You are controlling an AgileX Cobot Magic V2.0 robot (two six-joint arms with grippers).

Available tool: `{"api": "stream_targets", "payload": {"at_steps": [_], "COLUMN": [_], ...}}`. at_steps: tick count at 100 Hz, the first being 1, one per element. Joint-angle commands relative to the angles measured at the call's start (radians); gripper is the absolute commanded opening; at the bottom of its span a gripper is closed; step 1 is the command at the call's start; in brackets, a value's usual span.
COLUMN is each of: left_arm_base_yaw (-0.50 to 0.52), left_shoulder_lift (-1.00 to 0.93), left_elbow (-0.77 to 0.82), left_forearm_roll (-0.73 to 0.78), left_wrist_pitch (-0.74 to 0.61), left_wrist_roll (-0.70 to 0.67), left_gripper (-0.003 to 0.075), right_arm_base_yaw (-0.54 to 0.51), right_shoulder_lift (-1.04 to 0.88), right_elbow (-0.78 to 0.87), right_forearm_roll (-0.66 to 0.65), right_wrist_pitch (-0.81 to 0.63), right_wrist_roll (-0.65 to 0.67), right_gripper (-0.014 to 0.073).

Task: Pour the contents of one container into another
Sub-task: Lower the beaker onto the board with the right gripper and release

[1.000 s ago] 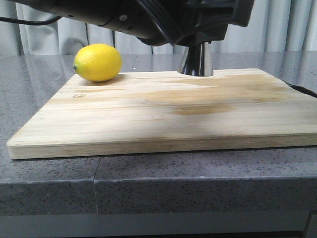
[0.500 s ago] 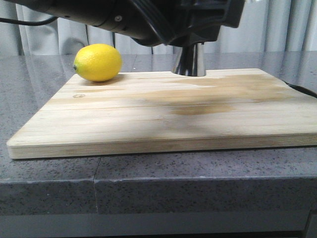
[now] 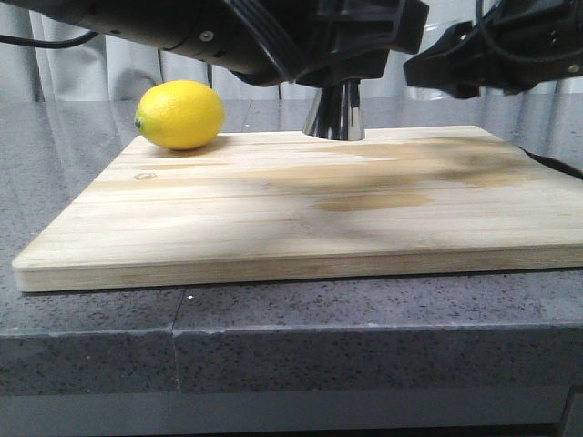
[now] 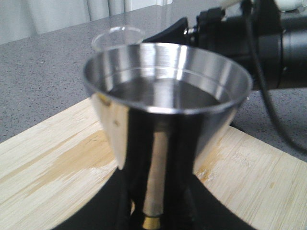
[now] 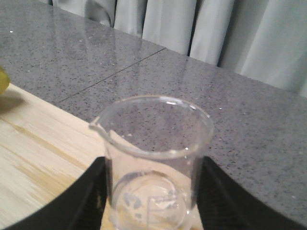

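Observation:
My left gripper (image 4: 156, 211) is shut on the narrow brass waist of the steel jigger (image 4: 168, 96), which stands upright. In the front view the jigger's lower cone (image 3: 333, 114) shows at the far edge of the wooden board (image 3: 301, 205); its top is hidden by the left arm. Its upper cup seems to hold a level liquid surface. The clear glass beaker (image 5: 153, 143) is upright and looks empty, with my right gripper (image 5: 153, 165) shut on its walls. From the left wrist view the beaker's rim (image 4: 117, 37) shows just behind the jigger.
A yellow lemon (image 3: 180, 114) lies on the board's far left corner. The right arm (image 3: 496, 45) hangs over the board's far right. The board rests on a grey speckled counter (image 3: 91, 328) with curtains behind.
The jigger has moved left along the board's far edge with the left gripper. The right arm has come into the front view at the upper right.

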Motion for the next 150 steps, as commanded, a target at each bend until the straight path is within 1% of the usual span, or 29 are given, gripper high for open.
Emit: {"api": "stream_targets", "payload": {"at_steps": [1, 20, 40, 102, 107, 111, 121, 126, 131, 136, 150], "left_arm_base_yaw": [0.002, 0.002, 0.002, 0.002, 0.002, 0.002, 0.002, 0.002, 0.002, 0.002, 0.002], "left_shoulder_lift": [-0.036, -0.036, -0.036, -0.036, -0.036, -0.036, -0.036, -0.036, -0.036, -0.036, -0.036], "left_elbow": [-0.028, -0.028, -0.028, -0.028, -0.028, -0.028, -0.028, -0.028, -0.028, -0.028, -0.028], "left_forearm_roll": [0.002, 0.002, 0.002, 0.002, 0.002, 0.002, 0.002, 0.002, 0.002, 0.002, 0.002], "left_wrist_pitch": [-0.084, -0.082, -0.082, -0.082, -0.082, -0.082, -0.082, -0.082, -0.082, -0.082, -0.082], "left_wrist_roll": [0.001, 0.001, 0.001, 0.001, 0.001, 0.001, 0.001, 0.001, 0.001, 0.001, 0.001], "left_gripper": [-0.0019, -0.0019, -0.0019, -0.0019, -0.0019, -0.0019, -0.0019, -0.0019, -0.0019, -0.0019, -0.0019], "right_arm_base_yaw": [-0.006, -0.006, -0.006, -0.006, -0.006, -0.006, -0.006, -0.006, -0.006, -0.006, -0.006], "right_shoulder_lift": [0.001, 0.067, 0.121, 0.129, 0.129, 0.129, 0.129, 0.129, 0.129, 0.129, 0.129], "right_elbow": [-0.023, -0.023, -0.023, -0.023, -0.023, -0.023, -0.023, -0.023, -0.023, -0.023, -0.023], "right_forearm_roll": [0.038, 0.054, 0.054, 0.047, 0.042, 0.042, 0.042, 0.042, 0.042, 0.042, 0.044], "right_wrist_pitch": [-0.139, -0.207, -0.244, -0.236, -0.236, -0.236, -0.243, -0.245, -0.246, -0.247, -0.276], "right_wrist_roll": [0.000, 0.000, 0.000, 0.000, 0.000, 0.000, 0.000, 0.000, 0.000, 0.000, 0.000], "right_gripper": [0.0226, 0.0226, 0.0226, 0.0230, 0.0250, 0.0286, 0.0419, 0.0473, 0.0509, 0.0526, 0.0531]}}
